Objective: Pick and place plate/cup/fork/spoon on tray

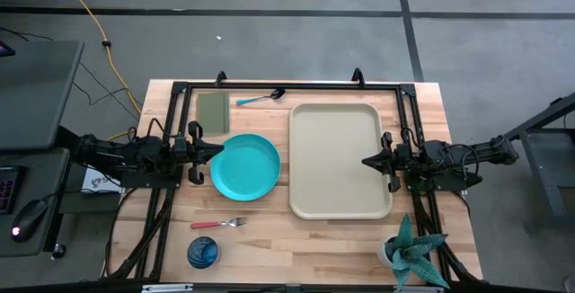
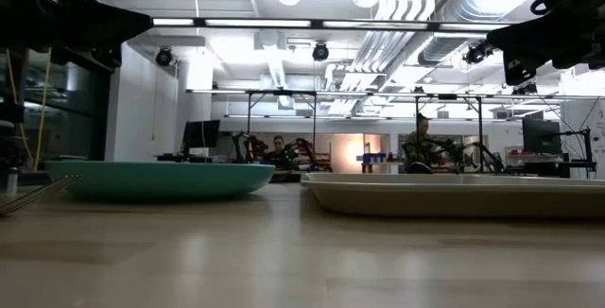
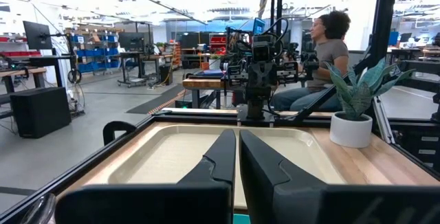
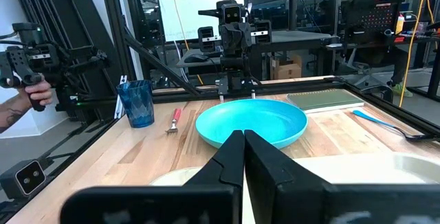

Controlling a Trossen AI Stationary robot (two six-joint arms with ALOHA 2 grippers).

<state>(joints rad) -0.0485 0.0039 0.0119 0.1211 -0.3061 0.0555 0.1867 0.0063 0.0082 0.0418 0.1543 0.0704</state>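
Observation:
The teal plate (image 1: pixel 245 166) lies flat on the table left of centre, also in the right wrist view (image 4: pixel 251 120). The beige tray (image 1: pixel 340 160) lies flat to its right. The red-handled fork (image 1: pixel 216 224) and the blue cup (image 1: pixel 202 253) are near the front left. The blue-handled spoon (image 1: pixel 260 98) lies at the back. My left gripper (image 1: pixel 221 148) is shut and empty above the plate's left rim. My right gripper (image 1: pixel 365 161) is shut and empty above the tray's right part.
An olive-green square (image 1: pixel 214 109) lies at the back left. A potted plant (image 1: pixel 412 250) stands at the front right corner. A black frame (image 1: pixel 287 86) runs along the table's far edge. A person's hand (image 4: pixel 36 93) holds a controller beyond the table.

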